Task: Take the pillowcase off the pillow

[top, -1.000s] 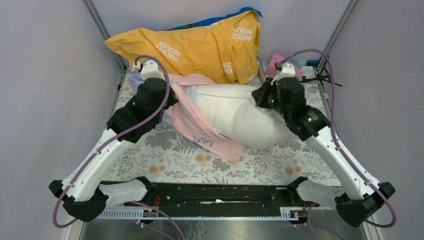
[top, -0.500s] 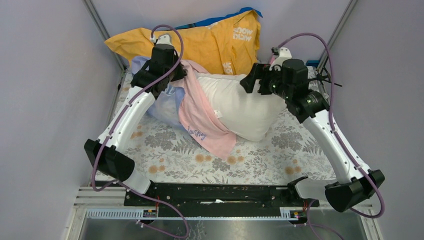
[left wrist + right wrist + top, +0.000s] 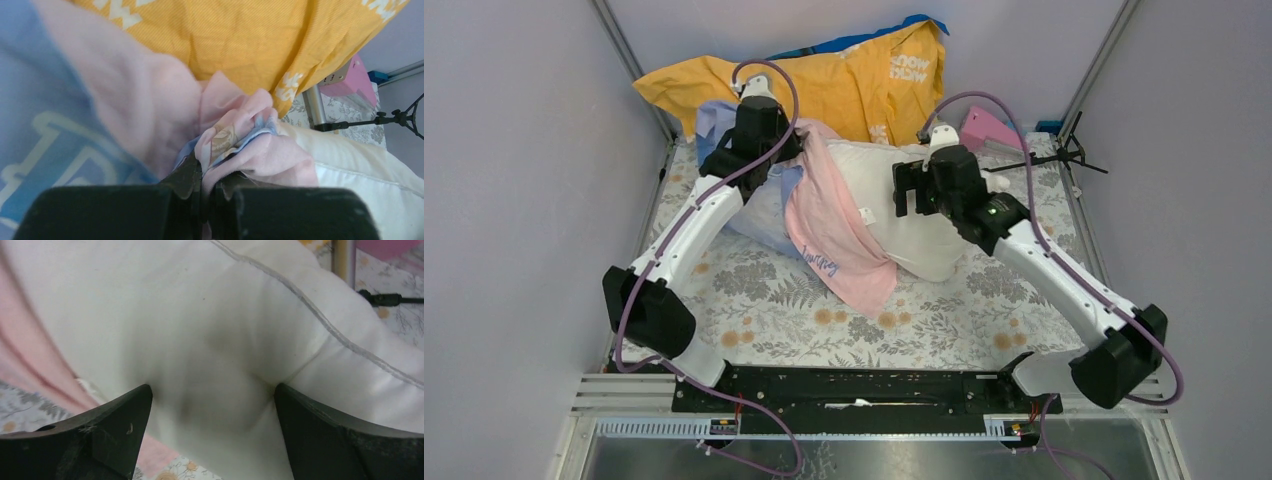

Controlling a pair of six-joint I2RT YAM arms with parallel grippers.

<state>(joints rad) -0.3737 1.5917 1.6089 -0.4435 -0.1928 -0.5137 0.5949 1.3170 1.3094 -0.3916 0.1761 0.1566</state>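
Note:
The white pillow (image 3: pixel 909 230) lies across the middle of the table with its right part bare. The pillowcase (image 3: pixel 834 235), pale pink with a light blue face, is bunched over its left end, and a pink flap hangs toward the front. My left gripper (image 3: pixel 786 160) is at the pillow's back-left end. In the left wrist view it (image 3: pixel 210 172) is shut on a gathered fold of the pillowcase (image 3: pixel 150 100). My right gripper (image 3: pixel 911 190) is open over the pillow's middle. Its jaws (image 3: pixel 212 390) stand wide on either side of a bulge of pillow (image 3: pixel 200 315).
A yellow-orange cushion (image 3: pixel 824 90) with white lettering leans against the back wall right behind the left gripper. A pink object (image 3: pixel 989 128) and a black stand (image 3: pixel 1069 152) sit at the back right. A floral cloth (image 3: pixel 944 320) covers the table, with grey walls close on both sides.
The left arm has drawn the pillowcase back and slightly to the right. The right gripper has opened and moved only a little.

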